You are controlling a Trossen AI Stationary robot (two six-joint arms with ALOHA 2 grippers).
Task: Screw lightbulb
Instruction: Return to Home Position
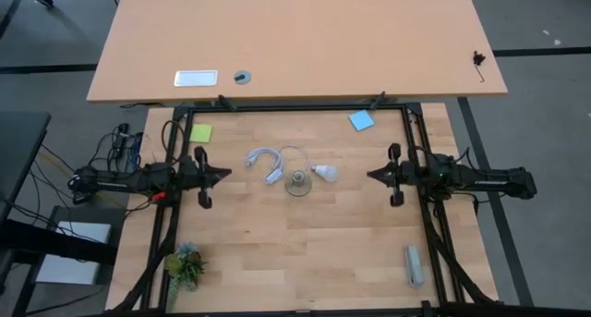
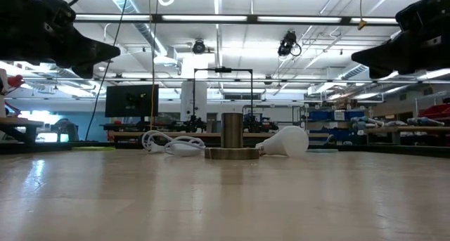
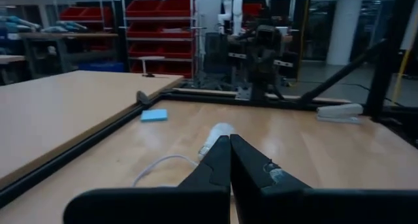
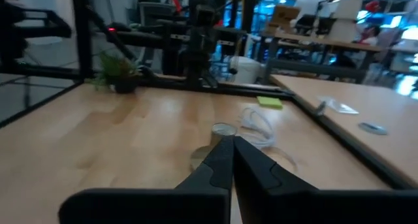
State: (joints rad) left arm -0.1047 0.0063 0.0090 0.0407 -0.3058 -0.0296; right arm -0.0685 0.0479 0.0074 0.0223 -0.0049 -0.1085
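Centre of high view: lightbulb point(image 1: 325, 173) lying on its side on table point(image 1: 305, 252), just right of socket base point(image 1: 298, 181), not seated in it. Low view shows the white globe right of the upright socket, neck toward it. Looped white cable point(image 1: 263, 162) left of base. Left gripper point(image 1: 224, 175) at mid-left, fingers pressed together, empty, tip toward centre, well apart from lightbulb. Right gripper point(image 1: 372, 176) at mid-right, likewise closed and empty. Both raised above table in low view.

Blue note point(image 1: 361, 121), green note point(image 1: 200, 132), stapler point(image 1: 414, 265), plant point(image 1: 185, 266) on table point(image 1: 305, 252).
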